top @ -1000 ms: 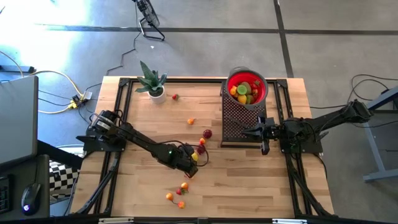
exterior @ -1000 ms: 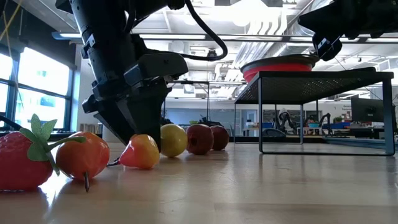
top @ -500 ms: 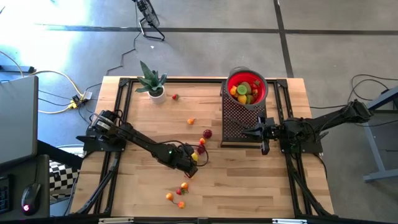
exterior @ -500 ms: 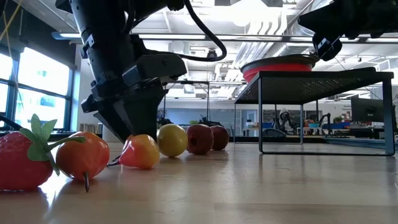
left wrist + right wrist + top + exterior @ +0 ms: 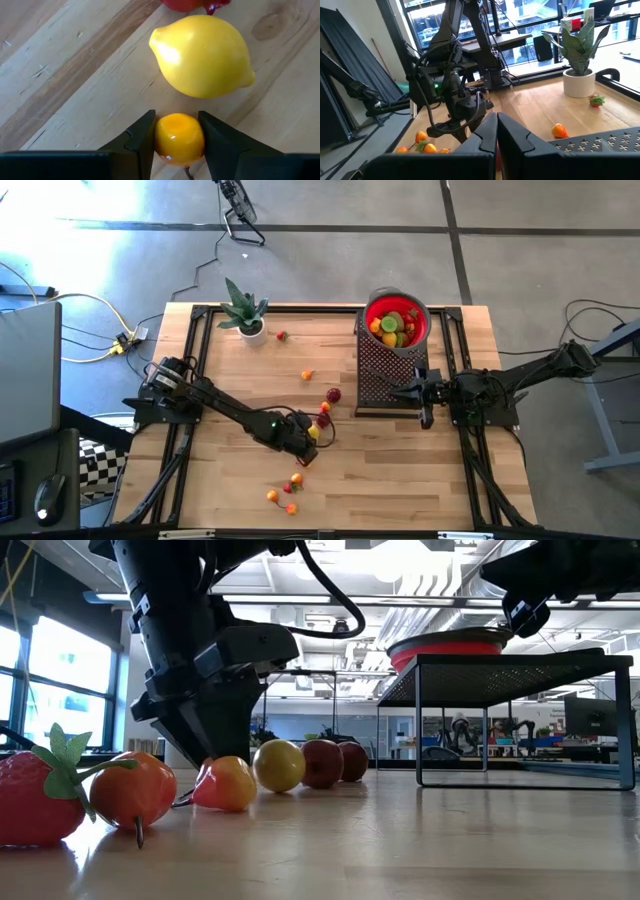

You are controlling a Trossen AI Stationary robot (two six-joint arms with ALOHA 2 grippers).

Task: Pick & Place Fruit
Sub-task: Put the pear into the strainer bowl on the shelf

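My left gripper is low over the table's middle, shut on a small orange-yellow fruit. A yellow lemon lies on the wood just beyond it, and red fruits lie past that. In the low view the gripper stands behind the small fruit, beside the lemon. My right gripper waits shut at the right, next to the black mesh stand. My left gripper pinches the small orange-yellow fruit by its two opposite sides between its two fingers. The fingers slant steeply down from above. The fruit sits on the table, a short way from the lemon.
A red bowl holding several fruits stands on the mesh stand. A potted plant stands at the far left. Loose fruits lie near it, mid-table and near the front edge, with a strawberry closest to the low camera.
In the low view the left gripper's finger beside the lemon has drawn in toward the small fruit, uncovering the lemon's left side. The arm itself has kept its place.
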